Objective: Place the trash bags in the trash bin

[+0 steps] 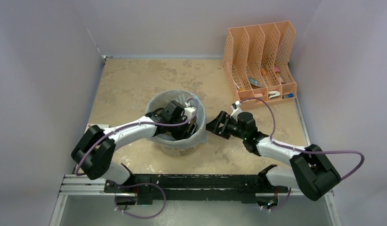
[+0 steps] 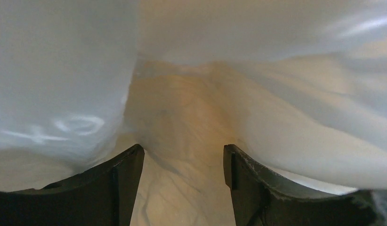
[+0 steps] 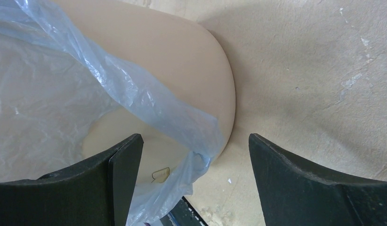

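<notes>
The trash bin (image 3: 182,61) is stood upright on the desk (image 1: 135,80), near its middle. The trash bag (image 1: 199,133), pale blue and translucent, is seated inside the bin. Its mouth is folded out over the rim and partway down the outer wall. White lettering is seen on the film in the left wrist view.

The left jaws are placed inside the bin, within the bag, and are held partly open. Only film over the cream wall is seen beyond the gap, and nothing is gripped.

The right jaws are positioned outside the bin, just beside its right-hand wall, and are spread wide. The folded bag edge and the bin wall are framed in the gap. Nothing is clamped, and whether either is touched cannot be told.

An orange mesh file organizer (image 1: 260,56) is stood at the far right of the desk, well apart from the bin, with small items in its slots.
</notes>
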Controlling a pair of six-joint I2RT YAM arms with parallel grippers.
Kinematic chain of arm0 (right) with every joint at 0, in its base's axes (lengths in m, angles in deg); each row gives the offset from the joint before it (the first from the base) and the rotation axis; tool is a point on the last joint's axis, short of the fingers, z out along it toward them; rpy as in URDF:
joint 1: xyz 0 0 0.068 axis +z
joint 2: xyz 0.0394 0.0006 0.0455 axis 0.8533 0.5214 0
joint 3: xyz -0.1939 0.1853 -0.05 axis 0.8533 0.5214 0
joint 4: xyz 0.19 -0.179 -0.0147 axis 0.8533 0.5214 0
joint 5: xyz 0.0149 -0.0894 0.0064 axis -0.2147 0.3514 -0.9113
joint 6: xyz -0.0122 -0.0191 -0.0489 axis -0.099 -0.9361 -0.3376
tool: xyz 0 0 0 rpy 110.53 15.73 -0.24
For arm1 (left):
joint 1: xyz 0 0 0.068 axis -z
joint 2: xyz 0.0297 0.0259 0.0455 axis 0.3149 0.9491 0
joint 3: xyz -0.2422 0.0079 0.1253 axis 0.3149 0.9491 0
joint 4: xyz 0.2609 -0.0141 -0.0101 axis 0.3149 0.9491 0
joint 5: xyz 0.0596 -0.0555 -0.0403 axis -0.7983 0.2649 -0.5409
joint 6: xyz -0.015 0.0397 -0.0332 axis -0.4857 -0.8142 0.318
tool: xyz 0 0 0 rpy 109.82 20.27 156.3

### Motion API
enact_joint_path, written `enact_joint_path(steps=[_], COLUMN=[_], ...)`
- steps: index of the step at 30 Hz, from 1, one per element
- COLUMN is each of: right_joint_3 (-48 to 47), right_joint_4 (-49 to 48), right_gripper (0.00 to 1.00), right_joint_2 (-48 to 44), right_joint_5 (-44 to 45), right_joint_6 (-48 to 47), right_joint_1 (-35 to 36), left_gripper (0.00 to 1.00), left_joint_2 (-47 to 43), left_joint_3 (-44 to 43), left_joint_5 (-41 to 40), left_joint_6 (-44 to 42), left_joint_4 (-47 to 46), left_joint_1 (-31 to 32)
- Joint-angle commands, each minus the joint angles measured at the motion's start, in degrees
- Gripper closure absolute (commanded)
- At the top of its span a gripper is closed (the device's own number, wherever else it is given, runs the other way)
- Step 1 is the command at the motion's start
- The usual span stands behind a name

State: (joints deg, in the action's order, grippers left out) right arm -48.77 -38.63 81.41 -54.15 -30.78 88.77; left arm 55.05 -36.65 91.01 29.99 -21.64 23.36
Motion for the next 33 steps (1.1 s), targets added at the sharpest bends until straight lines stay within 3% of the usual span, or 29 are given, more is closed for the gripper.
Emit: enact_joint_path(steps=[1,12,16,20,23,29,33], right_joint_3=[-0.29,-2.04,-1.87,-2.19,-3.3,-5.64,-6.21], right_joint_4=[-2.83,1.99,2.15,2.3,3.4,2.75,3.13], right_gripper=[0.15,0.18,0.17,0.21,0.28,0.4,0.39], right_joint_2=[-0.16,2.12,1.08,3.2,6.28,12.32,13.1], right_joint_5=[-0.73,1.78,2.76,2.75,2.74,1.12,-0.39], right_joint_6=[0.11,-2.48,-2.81,-3.15,-4.61,-6.38,-6.86], right_joint_1=[-0.04,-0.03,-0.06,-0.04,-0.05,-0.03,-0.05], left_gripper=[0.39,0.43,0.44,0.45,0.47,0.45,0.42], left_joint_2=[3.75,11.45,14.48,12.89,11.73,6.08,2.72], left_joint_3=[-1.33,-0.2,-0.38,0.22,-0.42,-2.5,-4.5], left_joint_5=[1.45,6.47,4.8,3.72,6.94,5.88,3.82], left_joint_6=[-2.4,-1.74,-1.08,0.1,0.77,0.05,-0.3], left_joint_4=[2.05,1.48,1.96,0.74,-0.35,2.12,5.23], left_joint_1=[0.3,0.33,0.49,0.49,0.55,0.69,0.7])
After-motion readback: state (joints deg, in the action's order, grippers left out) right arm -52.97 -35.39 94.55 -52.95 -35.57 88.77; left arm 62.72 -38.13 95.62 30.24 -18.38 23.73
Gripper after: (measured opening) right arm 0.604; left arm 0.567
